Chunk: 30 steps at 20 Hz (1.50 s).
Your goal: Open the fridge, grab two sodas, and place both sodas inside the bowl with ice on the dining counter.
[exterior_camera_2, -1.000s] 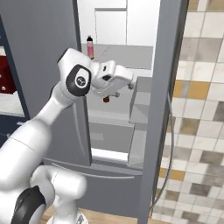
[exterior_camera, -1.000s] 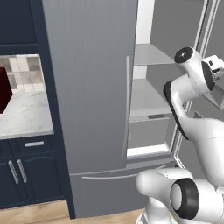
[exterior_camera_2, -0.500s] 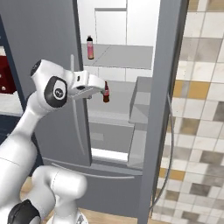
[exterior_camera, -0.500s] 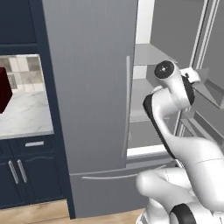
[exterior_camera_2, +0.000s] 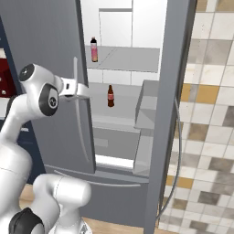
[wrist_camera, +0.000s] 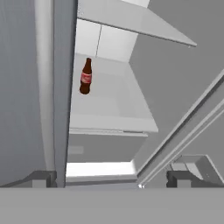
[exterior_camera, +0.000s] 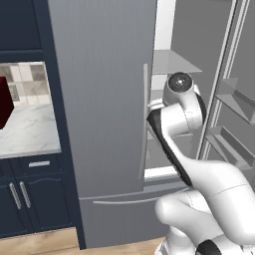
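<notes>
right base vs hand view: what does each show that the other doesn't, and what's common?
Right base view alone: the pink soda bottle on the upper shelf, the tiled wall to the right, the arm beside the closed left door. Hand view alone: the open gripper, its fingertips wide apart, empty. Both: the fridge with its right door open, and the brown soda bottle standing on the lower shelf.

We see the fridge [exterior_camera_2: 123, 91] open on its right side; its shut left door [exterior_camera_2: 50, 55] blocks that side, and only the brown bottle [wrist_camera: 85, 77] stands on the middle shelf [wrist_camera: 109, 105].
</notes>
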Tool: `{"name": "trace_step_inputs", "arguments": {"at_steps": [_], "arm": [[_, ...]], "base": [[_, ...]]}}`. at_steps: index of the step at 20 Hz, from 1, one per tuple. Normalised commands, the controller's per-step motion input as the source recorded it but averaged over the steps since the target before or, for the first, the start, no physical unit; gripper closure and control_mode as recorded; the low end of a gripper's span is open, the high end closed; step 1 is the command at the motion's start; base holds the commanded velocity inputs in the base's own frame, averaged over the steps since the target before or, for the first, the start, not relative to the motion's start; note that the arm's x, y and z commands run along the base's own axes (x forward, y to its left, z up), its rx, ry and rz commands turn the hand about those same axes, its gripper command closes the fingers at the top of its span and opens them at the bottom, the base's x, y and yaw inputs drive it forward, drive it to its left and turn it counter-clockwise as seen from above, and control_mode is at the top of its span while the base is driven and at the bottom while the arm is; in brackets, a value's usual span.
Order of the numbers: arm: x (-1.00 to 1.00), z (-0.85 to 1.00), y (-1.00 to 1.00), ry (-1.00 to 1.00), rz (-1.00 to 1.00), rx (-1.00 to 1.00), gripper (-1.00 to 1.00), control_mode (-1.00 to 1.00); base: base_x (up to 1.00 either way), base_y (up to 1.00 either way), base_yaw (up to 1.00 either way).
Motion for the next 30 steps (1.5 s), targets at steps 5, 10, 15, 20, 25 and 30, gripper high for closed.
{"name": "trace_step_inputs", "arguments": {"at_steps": [5,10,15,20,25,30], "arm": [[0.57,0.00,0.71,0.00,0.05,0.17,-1.00,-1.00],[0.62,-0.03,0.32,0.00,0.00,0.03,-1.00,-1.00],[0.68,-0.07,0.12,0.00,0.01,0.03,-1.00,-1.00],[0.53,-0.14,0.00,0.00,0.05,0.05,-1.00,-1.00],[0.02,-0.24,0.00,-0.04,0.02,0.01,-1.00,-1.00],[0.16,-0.17,-0.01,-0.03,0.00,0.02,-1.00,-1.00]], "base": [[0.00,0.00,0.00],[0.00,0.00,0.00],[0.00,0.00,0.00],[0.00,0.00,0.00],[0.00,0.00,0.00],[0.00,0.00,0.00]]}}
